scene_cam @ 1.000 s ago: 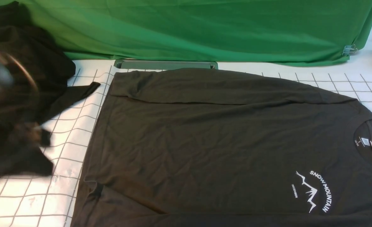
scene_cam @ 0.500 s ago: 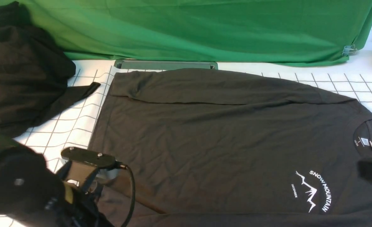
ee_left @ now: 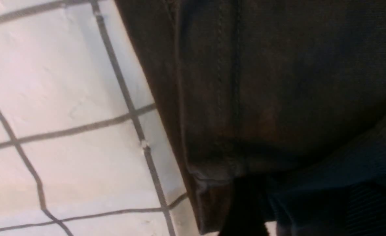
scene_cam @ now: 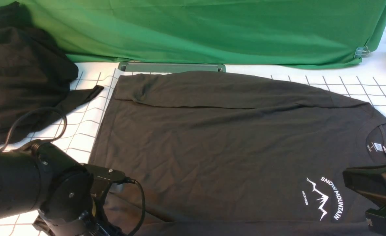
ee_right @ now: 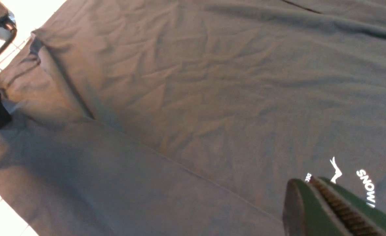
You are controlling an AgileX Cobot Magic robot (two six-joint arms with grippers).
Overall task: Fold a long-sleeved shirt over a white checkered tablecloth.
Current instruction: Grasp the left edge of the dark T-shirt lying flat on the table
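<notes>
While the long-sleeved shirt point(scene_cam: 232, 141) is lying flat and chest up on the white checkered tablecloth point(scene_cam: 81, 127) covering the desk, the front view is showing its collar to the right, its hem to the left and its far sleeve folded along the body. The white mountain print point(scene_cam: 327, 196) is sitting just beside the right arm point(scene_cam: 374, 188), which is reaching in at the lower right edge. The left arm point(scene_cam: 35, 190) is leaning over the shirt's near left corner. Its bulk is hiding the left pincer, so it cannot be told whether that one is spread or pressed together. A heap of black cloth point(scene_cam: 19, 72) is resting at the far left, against the green backdrop point(scene_cam: 212, 29).

In the left wrist view, the shirt's stitched hem point(ee_left: 212, 98) is running along the grid lines of the tablecloth. A dark, blurred shape is crowding the hem's corner, too unclear to name.

In the right wrist view, the right pincer point(ee_right: 305, 188) is poised high over the shirt's chest beside the print. Its green fingers are pressed together and pinching nothing, and they are not touching the cloth.
</notes>
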